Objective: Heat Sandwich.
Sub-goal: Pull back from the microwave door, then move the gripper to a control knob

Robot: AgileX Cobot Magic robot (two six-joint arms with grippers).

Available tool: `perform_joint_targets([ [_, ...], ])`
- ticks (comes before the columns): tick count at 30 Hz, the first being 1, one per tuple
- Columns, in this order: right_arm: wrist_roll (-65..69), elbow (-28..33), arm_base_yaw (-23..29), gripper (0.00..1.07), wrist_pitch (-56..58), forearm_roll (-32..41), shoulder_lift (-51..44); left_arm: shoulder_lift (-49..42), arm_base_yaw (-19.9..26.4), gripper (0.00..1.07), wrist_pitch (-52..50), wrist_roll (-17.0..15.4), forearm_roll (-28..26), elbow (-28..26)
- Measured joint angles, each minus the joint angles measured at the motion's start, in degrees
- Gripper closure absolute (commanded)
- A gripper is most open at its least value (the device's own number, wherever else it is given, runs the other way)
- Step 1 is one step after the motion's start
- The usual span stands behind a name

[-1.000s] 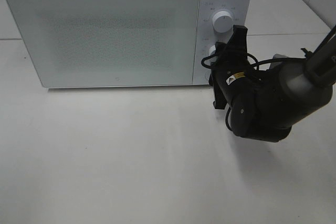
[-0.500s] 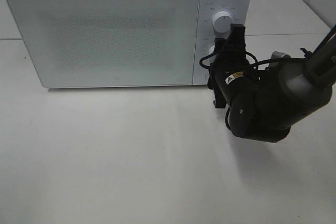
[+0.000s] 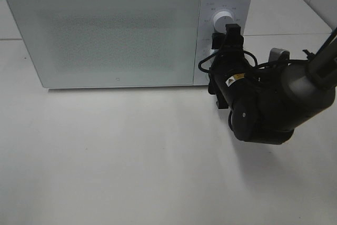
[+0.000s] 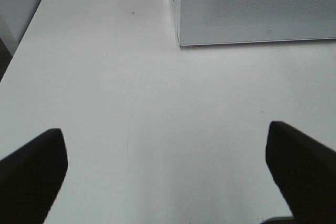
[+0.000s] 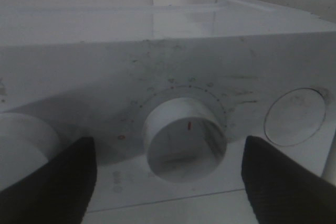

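Black jaws parted at a microwave (image 3: pixel 105 30) dial (image 5: pixel 184 129)
The left gripper (image 4: pixel 165 148) is spread wide over the smooth white table (image 4: pixel 131 77), holding nothing; the boxy white microwave's flat, speckled door is shut; the right gripper (image 5: pixel 168 142) straddles the round white dial with a red tick, fingers clear of it; where the sandwich is cannot be told.

High view overlooks microwave (image 3: pixel 105 30); right wrist close on dial (image 5: pixel 185 135).
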Motion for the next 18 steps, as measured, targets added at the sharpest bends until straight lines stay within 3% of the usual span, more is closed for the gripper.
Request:
perform_joint_targets([
  [18, -12.0, 7.4, -0.1, 0.31, 13.5, -11.8, -7.4, 0.0, 0.0, 0.09, 0.0, 0.0, 0.0, 0.0],
])
